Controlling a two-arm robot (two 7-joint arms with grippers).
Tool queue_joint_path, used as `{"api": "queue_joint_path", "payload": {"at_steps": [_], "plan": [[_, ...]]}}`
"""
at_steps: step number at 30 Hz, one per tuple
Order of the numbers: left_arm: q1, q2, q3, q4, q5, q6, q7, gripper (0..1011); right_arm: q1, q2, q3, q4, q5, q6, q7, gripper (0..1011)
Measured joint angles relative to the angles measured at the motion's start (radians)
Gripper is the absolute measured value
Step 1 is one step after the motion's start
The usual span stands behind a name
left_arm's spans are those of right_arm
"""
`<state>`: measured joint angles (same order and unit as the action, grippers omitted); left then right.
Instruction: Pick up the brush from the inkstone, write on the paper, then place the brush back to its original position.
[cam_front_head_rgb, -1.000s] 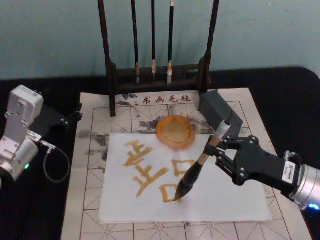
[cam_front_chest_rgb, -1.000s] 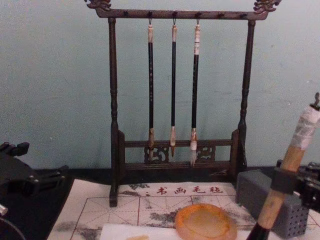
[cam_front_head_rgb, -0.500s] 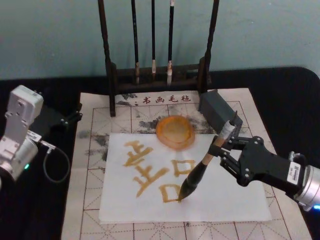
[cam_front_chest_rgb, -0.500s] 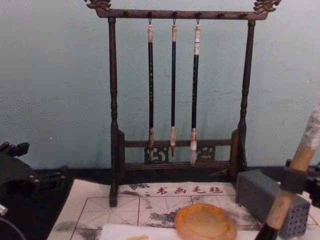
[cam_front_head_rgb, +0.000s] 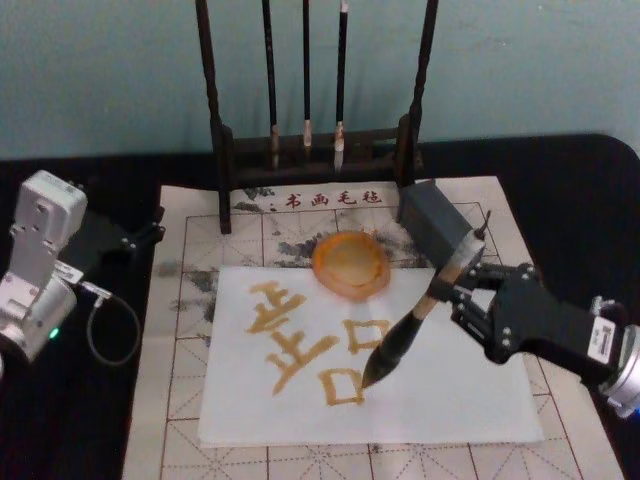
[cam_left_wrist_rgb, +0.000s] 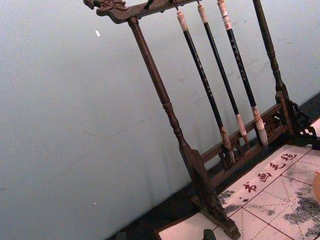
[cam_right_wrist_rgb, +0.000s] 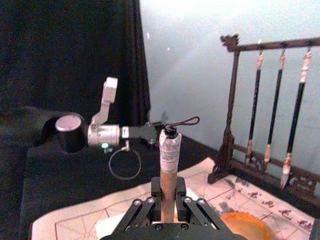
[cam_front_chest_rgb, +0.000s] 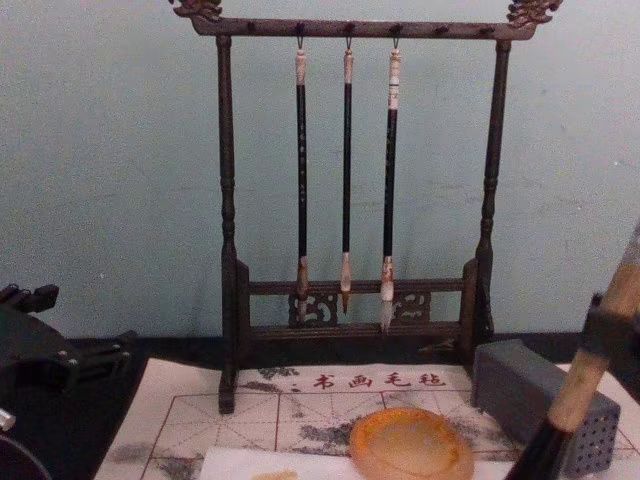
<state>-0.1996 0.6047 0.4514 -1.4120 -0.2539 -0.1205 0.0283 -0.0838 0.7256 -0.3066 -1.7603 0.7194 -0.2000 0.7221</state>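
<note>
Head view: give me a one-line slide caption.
Right gripper holds the thick tan-handled calligraphy brush tilted, tip at orange characters on white paper, near the round amber inkstone; left gripper parked aside.

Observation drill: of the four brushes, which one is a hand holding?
The thick tan-handled brush, gripped by the right hand over the paper; the three thin black brushes hang on the rack. Left hand parked.

The table (cam_front_head_rgb: 560, 170) is covered in black cloth. A pale mat (cam_front_head_rgb: 170, 420) ruled with a grid lies flat on it, with a row of red characters (cam_front_head_rgb: 315, 198) along the mat's far edge and grey ink stains in the mat's far half. A dark wooden brush rack (cam_front_head_rgb: 370, 160) stands at the mat's far edge: its left foot is on the mat, and its right foot is probably on it too.
</note>
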Motion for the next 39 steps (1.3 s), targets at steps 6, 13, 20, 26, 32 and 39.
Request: {"api": "queue_joint_path", "payload": {"at_steps": [6,13,20,26,32,39], "plan": [[0.000,0.000,0.000,0.000,0.000,0.000,0.000,1001,-0.001,-0.021,0.031,-0.009,0.049,0.008,-0.022,184],[0.000,0.000,0.000,0.000,0.000,0.000,0.000,1001,0.030,-0.067,0.064,-0.006,0.145,0.087,-0.100,184],[0.000,0.000,0.000,0.000,0.000,0.000,0.000,1001,0.080,-0.114,0.076,0.010,0.239,0.193,-0.220,184],[0.000,0.000,0.000,0.000,0.000,0.000,0.000,1001,0.140,-0.159,0.077,0.039,0.315,0.283,-0.360,184],[0.000,0.000,0.000,0.000,0.000,0.000,0.000,1001,0.195,-0.200,0.073,0.078,0.380,0.351,-0.479,184],[0.000,0.000,0.000,0.000,0.000,0.000,0.000,1001,0.267,-0.257,0.057,0.146,0.457,0.419,-0.623,184]]}}
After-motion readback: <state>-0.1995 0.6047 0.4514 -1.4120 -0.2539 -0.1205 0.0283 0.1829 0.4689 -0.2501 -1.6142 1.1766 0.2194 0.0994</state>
